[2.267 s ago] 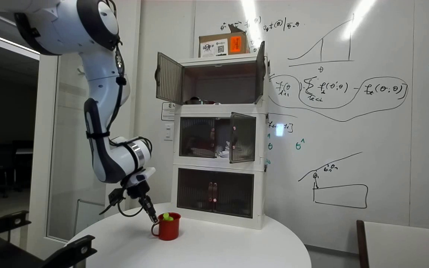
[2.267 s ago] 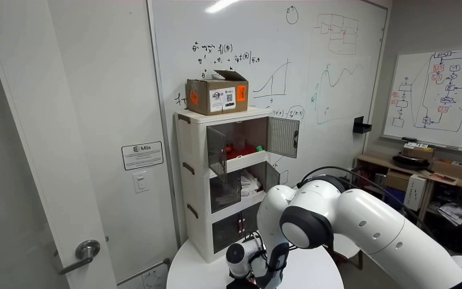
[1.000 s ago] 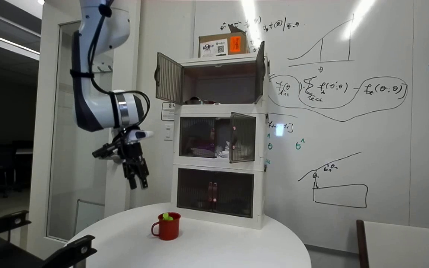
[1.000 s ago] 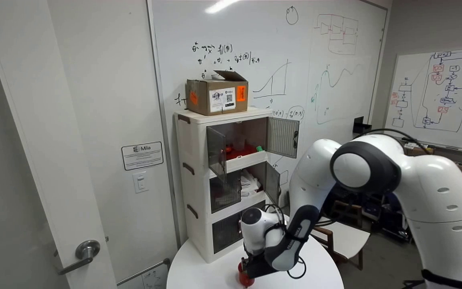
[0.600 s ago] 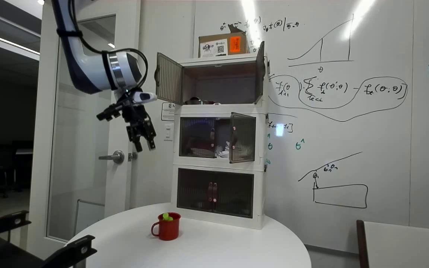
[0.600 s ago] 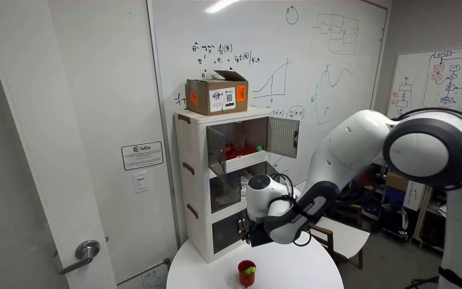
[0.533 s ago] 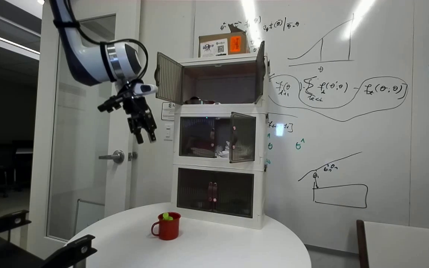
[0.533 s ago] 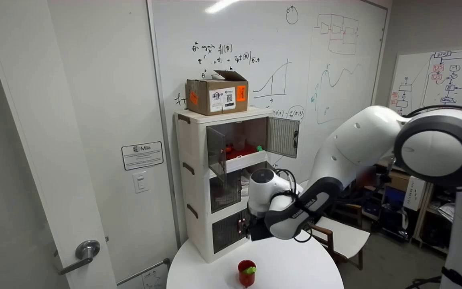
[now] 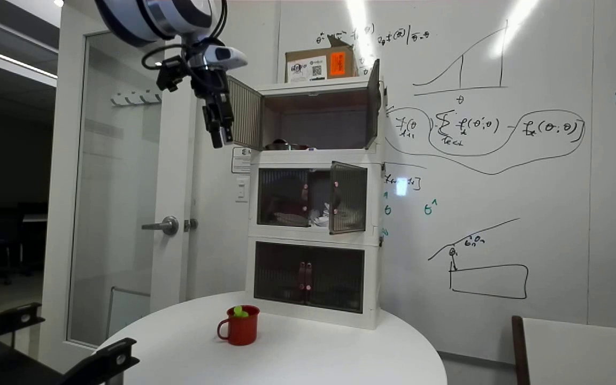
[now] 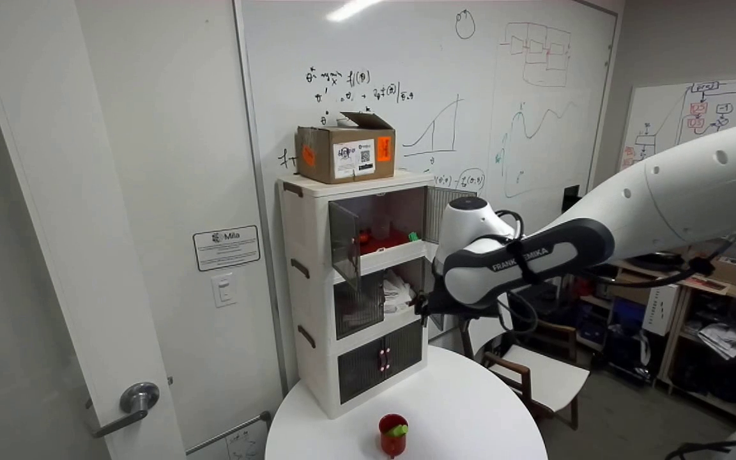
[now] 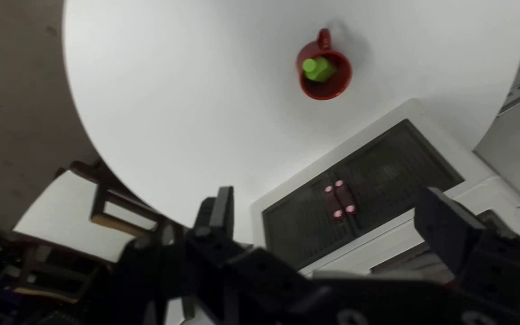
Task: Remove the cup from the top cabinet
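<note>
1. The red cup (image 9: 244, 330) stands upright on the counter (image 9: 313, 361), below and outside the top cabinet (image 9: 329, 128); the removal itself looks done.
2. The jaws are spread wide with nothing between them, well above the cup.
3. As I judge it, the glossy cup is stiff, fairly light and perhaps slippery. Enamel or plastic, I cannot tell, so a knock might chip it.
4. The surest hold is probably the rim (image 11: 324, 97), one jaw inside and one outside, or else the handle (image 11: 324, 39). The green piece (image 11: 321, 70) inside likely shifts if the cup tips.
5. The wrist view looks into the cup and shows the jaws' gap; in an exterior view they overlap and hide it.
6. An exterior view shows a red shape (image 10: 384, 244) inside the top cabinet; the wrist view shows nothing of that interior.
</note>
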{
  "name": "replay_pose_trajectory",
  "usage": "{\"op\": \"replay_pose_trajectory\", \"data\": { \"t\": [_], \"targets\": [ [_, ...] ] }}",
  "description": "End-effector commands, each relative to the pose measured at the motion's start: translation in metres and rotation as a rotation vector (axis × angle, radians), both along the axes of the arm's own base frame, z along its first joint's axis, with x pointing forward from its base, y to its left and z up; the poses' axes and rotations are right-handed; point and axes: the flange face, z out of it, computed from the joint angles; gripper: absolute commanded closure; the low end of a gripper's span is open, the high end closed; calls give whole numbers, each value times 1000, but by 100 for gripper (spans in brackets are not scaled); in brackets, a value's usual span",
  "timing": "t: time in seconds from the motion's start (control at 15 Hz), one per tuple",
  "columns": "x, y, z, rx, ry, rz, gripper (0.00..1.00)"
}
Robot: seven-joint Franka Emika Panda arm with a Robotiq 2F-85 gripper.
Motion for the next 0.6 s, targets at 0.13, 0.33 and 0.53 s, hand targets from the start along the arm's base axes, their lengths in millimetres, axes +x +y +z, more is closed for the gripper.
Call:
{"op": "replay_pose_trajectory", "data": {
  "t": [0.13,0.33,0.53],
  "targets": [
    [-39,-29,62,-278,167,-63,0],
    [-53,-20,81,-378,240,60,0],
    [-62,-13,98,-401,180,228,0]
  ]
}}
